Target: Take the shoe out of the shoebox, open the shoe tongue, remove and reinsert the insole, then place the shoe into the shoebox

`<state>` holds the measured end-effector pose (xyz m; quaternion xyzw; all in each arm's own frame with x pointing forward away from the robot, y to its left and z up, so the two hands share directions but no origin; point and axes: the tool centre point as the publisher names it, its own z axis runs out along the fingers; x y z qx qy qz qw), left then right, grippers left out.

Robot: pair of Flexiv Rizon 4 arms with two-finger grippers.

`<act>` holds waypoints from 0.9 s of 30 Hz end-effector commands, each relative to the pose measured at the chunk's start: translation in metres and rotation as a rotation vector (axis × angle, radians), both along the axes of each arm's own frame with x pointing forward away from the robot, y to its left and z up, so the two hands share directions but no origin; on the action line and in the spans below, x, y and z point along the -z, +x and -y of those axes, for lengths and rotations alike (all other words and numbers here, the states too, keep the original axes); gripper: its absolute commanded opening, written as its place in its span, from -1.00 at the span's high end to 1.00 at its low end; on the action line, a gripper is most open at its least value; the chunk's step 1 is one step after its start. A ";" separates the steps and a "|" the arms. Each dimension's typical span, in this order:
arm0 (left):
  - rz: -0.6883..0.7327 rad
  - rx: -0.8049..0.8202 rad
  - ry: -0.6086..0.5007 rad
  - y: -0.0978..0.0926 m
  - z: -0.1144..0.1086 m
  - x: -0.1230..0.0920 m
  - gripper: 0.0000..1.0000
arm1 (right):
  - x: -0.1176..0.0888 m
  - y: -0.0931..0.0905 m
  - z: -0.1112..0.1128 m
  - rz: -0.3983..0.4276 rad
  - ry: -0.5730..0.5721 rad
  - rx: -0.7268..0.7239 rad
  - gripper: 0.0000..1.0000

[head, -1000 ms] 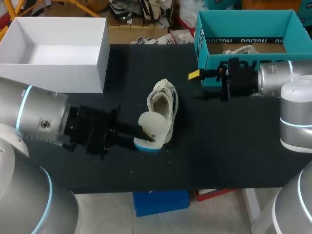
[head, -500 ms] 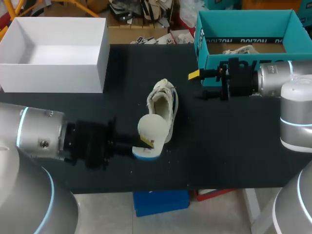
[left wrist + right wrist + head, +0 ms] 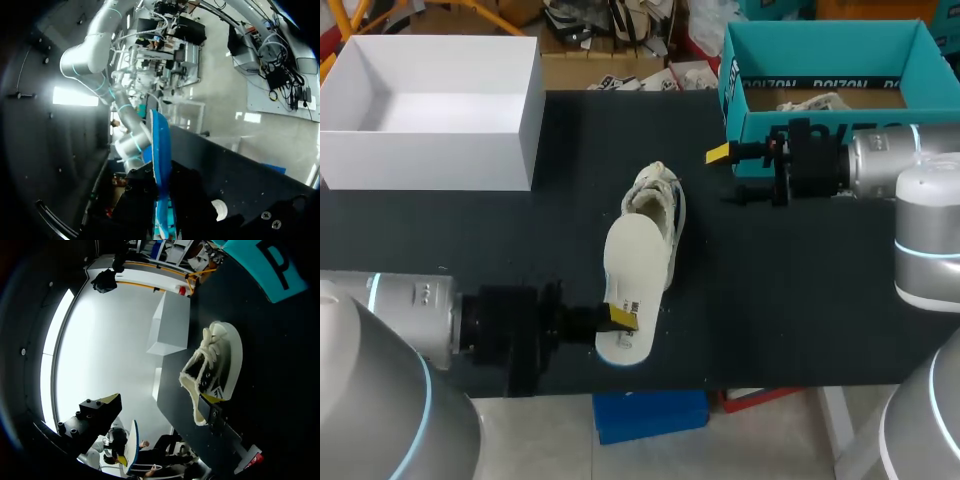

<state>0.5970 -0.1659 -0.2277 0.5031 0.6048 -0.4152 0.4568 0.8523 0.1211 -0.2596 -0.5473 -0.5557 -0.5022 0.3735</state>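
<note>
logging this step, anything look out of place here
Only the white, blue-backed foam insole: it is out of the cream lace-up sneaker, clamped in the left arm's jaws. That fits the task; nothing else stands out.

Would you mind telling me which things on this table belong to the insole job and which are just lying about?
Job: cream lace-up sneaker; white foam insole with blue underside, pinched by the left end effector; teal cardboard shoebox.
Lying about: open white cardboard box; other cream sneaker inside the shoebox.
</note>
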 end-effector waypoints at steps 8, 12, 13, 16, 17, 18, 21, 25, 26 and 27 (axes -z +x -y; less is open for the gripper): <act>0.204 -0.045 -0.099 0.020 0.004 0.035 1.00 | 0.001 -0.001 -0.001 0.000 -0.001 0.004 -1.00; 0.229 -0.042 -0.109 0.038 0.008 0.045 1.00 | 0.001 -0.001 -0.001 0.000 -0.001 0.004 -1.00; 0.220 -0.034 -0.118 0.043 0.010 0.048 1.00 | 0.001 -0.001 -0.001 0.000 -0.001 0.004 -1.00; 0.241 -0.030 -0.110 0.058 0.013 0.056 1.00 | 0.001 -0.001 -0.001 0.000 -0.001 0.004 -1.00; 0.254 -0.031 -0.112 0.063 0.013 0.058 1.00 | 0.001 -0.001 -0.001 0.000 -0.001 0.004 -1.00; 0.259 -0.035 -0.115 0.069 0.014 0.060 1.00 | 0.001 -0.001 -0.001 0.000 -0.001 0.004 -1.00; 0.281 -0.042 -0.116 0.086 0.014 0.063 1.00 | 0.001 -0.001 -0.001 0.000 -0.001 0.004 -1.00; 0.292 -0.047 -0.117 0.108 0.016 0.066 1.00 | 0.001 -0.001 -0.001 0.000 -0.001 0.004 -1.00; 0.291 -0.051 -0.119 0.113 0.016 0.067 1.00 | 0.001 -0.001 -0.001 0.000 -0.001 0.004 -1.00; 0.290 -0.053 -0.120 0.117 0.016 0.067 1.00 | 0.001 -0.001 -0.001 0.000 -0.001 0.004 -1.00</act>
